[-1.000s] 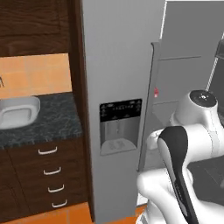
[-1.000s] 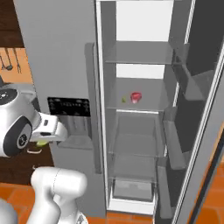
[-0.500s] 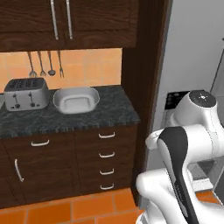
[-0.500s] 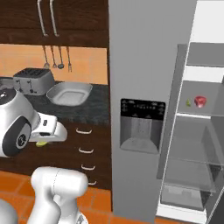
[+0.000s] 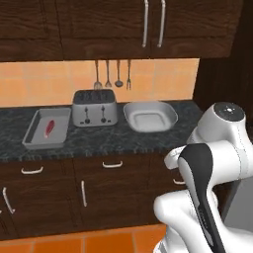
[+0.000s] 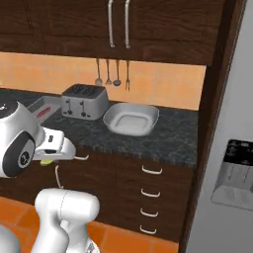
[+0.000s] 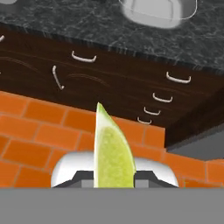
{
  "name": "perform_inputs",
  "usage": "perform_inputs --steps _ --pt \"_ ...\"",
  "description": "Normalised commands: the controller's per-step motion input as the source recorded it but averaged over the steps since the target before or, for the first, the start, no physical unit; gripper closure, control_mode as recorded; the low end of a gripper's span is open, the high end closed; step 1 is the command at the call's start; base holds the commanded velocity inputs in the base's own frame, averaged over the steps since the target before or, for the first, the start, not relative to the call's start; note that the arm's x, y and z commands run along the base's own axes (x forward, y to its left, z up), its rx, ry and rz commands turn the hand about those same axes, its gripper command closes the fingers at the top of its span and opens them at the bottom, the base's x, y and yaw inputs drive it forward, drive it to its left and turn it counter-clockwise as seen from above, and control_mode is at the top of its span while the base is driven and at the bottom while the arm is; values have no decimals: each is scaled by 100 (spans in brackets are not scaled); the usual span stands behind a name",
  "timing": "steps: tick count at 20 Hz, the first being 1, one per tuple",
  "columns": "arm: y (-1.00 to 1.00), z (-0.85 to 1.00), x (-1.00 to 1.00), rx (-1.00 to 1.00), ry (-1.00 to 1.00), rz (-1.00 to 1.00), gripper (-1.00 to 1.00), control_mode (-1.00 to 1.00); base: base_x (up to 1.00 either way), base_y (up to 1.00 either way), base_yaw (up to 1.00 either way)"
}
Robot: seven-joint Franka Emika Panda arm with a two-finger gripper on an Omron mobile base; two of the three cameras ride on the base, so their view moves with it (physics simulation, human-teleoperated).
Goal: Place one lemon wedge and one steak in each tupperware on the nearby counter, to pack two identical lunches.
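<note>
My gripper (image 7: 113, 178) is shut on a yellow-green lemon wedge (image 7: 112, 151) that stands upright between the fingertips. In the right base view the gripper (image 6: 48, 160) hangs low in front of the drawers, with the lemon wedge (image 6: 45, 162) peeking out beneath the hand. On the black marbled counter (image 5: 104, 137) a shallow grey tray tupperware (image 5: 30, 137) at the left holds one red steak (image 5: 50, 127). A deeper pale tub tupperware (image 5: 149, 116) stands empty to the right of the toaster. The tub (image 7: 158, 9) lies at the top of the hand view, well away from the gripper.
A silver four-slot toaster (image 5: 95, 108) stands between the two containers. Utensils (image 5: 112, 74) hang on the orange backsplash under dark wall cabinets. Dark drawers with silver handles (image 6: 151, 170) front the counter. A grey fridge door (image 6: 232, 168) rises at the right. The floor (image 7: 39, 131) is orange tile.
The whole picture has shifted: the base has swung away from the open fridge to face the counter. The lemon wedge stays in the gripper.
</note>
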Motion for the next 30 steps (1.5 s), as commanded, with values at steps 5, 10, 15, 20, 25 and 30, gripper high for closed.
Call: perform_inputs --steps 5,10,15,20,25,30 --pt "0 0 0 0 0 0 100 100 72 100 1" --pt "0 0 0 0 0 0 100 100 47 90 0" --pt "0 0 0 0 0 0 100 100 52 79 -8" --pt "0 0 0 0 0 0 100 100 61 44 -14" --pt "0 0 0 0 0 0 100 100 43 37 -21" --pt "0 0 0 0 0 0 100 100 11 48 -34"
